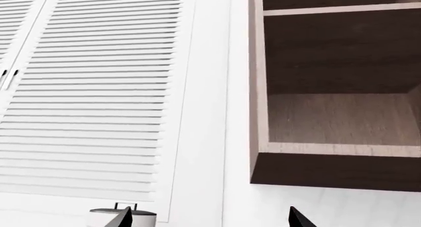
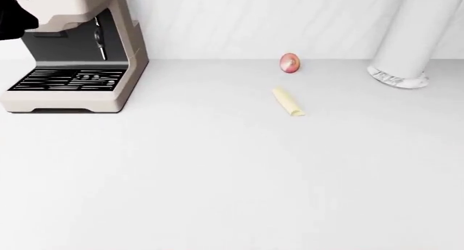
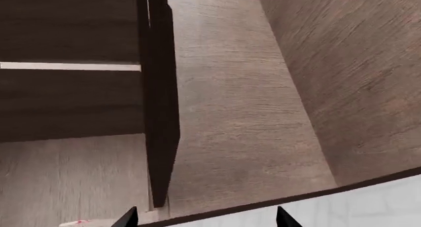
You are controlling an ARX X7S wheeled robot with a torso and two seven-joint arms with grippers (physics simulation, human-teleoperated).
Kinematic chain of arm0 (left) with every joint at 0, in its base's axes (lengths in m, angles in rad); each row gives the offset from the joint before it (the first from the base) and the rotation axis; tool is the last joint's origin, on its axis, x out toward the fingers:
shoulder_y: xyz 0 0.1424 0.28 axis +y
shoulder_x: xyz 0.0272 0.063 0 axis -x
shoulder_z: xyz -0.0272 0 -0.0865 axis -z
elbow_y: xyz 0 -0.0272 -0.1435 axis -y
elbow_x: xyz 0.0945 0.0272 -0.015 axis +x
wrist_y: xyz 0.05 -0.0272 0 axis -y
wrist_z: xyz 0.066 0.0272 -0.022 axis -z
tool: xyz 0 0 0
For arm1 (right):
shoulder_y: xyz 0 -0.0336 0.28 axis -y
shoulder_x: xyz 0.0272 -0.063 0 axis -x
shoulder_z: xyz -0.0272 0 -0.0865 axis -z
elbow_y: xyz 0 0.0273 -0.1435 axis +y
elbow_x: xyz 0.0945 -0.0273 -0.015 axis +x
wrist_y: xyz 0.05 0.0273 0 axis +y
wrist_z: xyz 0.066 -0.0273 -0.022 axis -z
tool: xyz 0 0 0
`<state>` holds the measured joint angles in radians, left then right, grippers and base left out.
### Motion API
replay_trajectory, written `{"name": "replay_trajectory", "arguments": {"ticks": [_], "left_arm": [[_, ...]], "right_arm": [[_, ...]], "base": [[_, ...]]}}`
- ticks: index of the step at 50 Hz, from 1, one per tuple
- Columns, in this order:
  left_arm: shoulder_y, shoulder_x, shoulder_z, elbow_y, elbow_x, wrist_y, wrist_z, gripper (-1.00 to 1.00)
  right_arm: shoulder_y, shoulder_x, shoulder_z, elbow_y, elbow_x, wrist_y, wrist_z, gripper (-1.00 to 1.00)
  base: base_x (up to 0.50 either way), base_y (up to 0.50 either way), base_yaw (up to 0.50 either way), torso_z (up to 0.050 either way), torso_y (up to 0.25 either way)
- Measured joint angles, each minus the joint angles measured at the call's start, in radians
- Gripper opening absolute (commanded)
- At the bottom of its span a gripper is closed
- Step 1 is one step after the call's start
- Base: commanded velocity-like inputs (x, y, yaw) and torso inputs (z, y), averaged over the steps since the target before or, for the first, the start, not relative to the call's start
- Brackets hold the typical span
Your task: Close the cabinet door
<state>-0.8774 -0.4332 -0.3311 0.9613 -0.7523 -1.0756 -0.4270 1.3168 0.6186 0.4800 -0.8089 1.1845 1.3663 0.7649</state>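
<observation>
The cabinet stands open in the left wrist view, showing a brown wood interior with a shelf. The right wrist view looks up into the same wood: a dark upright edge with a lighter grained panel beside it and a darker panel further over. Which of these panels is the cabinet door I cannot tell. My left gripper is open below the cabinet with nothing in it. My right gripper is open and empty under the cabinet's bottom edge. Only part of my left gripper shows in the head view.
Shut white louvered doors fill the wall beside the open cabinet. On the counter stand a coffee machine, a red onion, a pale yellow stick and a white cylinder.
</observation>
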Motion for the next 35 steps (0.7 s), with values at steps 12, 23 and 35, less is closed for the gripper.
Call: {"name": "replay_trajectory", "arguments": {"ticks": [12, 23, 35], "left_arm": [[-0.015, -0.005, 0.015, 0.001, -0.014, -0.009, -0.020, 1.00], [-0.026, -0.011, 0.021, -0.003, -0.028, -0.014, -0.035, 1.00], [-0.041, -0.019, 0.019, -0.004, -0.047, -0.023, -0.053, 1.00]], "right_arm": [[-0.015, 0.083, 0.109, 0.031, 0.017, 0.007, 0.011, 1.00], [-0.009, 0.166, 0.162, 0.054, 0.030, 0.009, 0.002, 1.00], [0.090, 0.275, 0.083, 0.119, 0.013, -0.008, -0.027, 1.00]], "base": [[0.00, 0.00, 0.00, 0.000, 0.000], [0.00, 0.00, 0.00, 0.000, 0.000], [0.00, 0.00, 0.00, 0.000, 0.000]]}}
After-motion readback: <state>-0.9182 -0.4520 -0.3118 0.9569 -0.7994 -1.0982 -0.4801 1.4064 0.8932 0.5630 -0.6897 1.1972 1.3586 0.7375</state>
